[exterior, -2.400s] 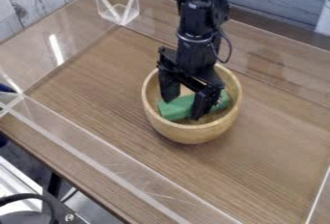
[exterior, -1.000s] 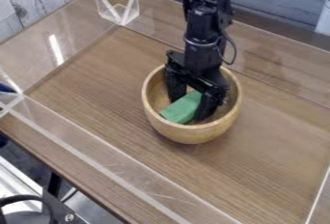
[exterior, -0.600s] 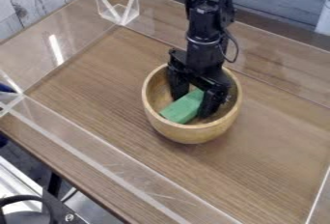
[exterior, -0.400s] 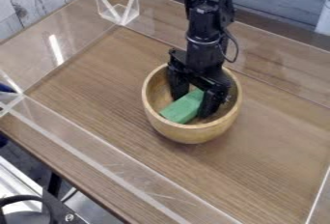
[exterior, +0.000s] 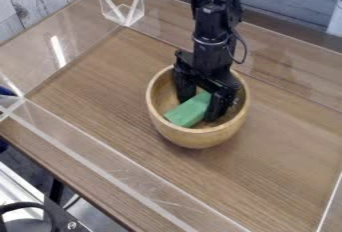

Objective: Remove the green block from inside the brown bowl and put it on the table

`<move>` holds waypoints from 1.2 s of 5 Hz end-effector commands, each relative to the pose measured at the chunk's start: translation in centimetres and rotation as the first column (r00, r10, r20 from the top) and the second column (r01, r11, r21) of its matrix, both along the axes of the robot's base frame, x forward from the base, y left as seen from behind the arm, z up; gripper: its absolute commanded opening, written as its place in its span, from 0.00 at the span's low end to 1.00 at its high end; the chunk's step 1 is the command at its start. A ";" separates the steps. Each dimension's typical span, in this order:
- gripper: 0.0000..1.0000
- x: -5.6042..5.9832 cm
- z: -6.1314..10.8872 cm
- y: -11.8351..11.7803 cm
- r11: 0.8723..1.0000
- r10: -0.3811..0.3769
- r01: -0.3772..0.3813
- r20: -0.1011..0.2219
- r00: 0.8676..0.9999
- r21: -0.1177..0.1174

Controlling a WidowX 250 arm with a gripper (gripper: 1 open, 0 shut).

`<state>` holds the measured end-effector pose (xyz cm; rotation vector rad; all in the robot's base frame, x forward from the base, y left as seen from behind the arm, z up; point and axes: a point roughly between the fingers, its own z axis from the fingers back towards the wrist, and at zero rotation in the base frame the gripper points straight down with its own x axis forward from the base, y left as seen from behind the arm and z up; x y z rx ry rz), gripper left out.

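Gripper (exterior: 210, 88) down in bowl (exterior: 198, 139), jaws wide, grip unclear; green block (exterior: 190, 111) directly below. Long axis slants from near-left rim toward far right.

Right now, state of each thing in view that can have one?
End effector: open, pointing down, fingers inside the bowl at the block.
Green block: inside the bowl, partly covered by the fingers; grip not confirmed.
Brown bowl: upright on the table, block in it.
Table: flat, carrying the bowl.
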<state>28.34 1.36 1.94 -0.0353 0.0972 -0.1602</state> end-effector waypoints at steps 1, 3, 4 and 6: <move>1.00 -0.2 -1.0 1.2 1.000 0.006 -0.006 -0.023 1.000 -0.009; 1.00 -0.3 0.0 1.9 1.000 0.023 -0.023 -0.009 1.000 -0.013; 1.00 -0.3 0.9 2.5 0.999 0.040 -0.039 0.012 0.999 -0.014; 1.00 -0.3 2.7 3.4 0.998 0.066 -0.064 0.051 0.997 -0.023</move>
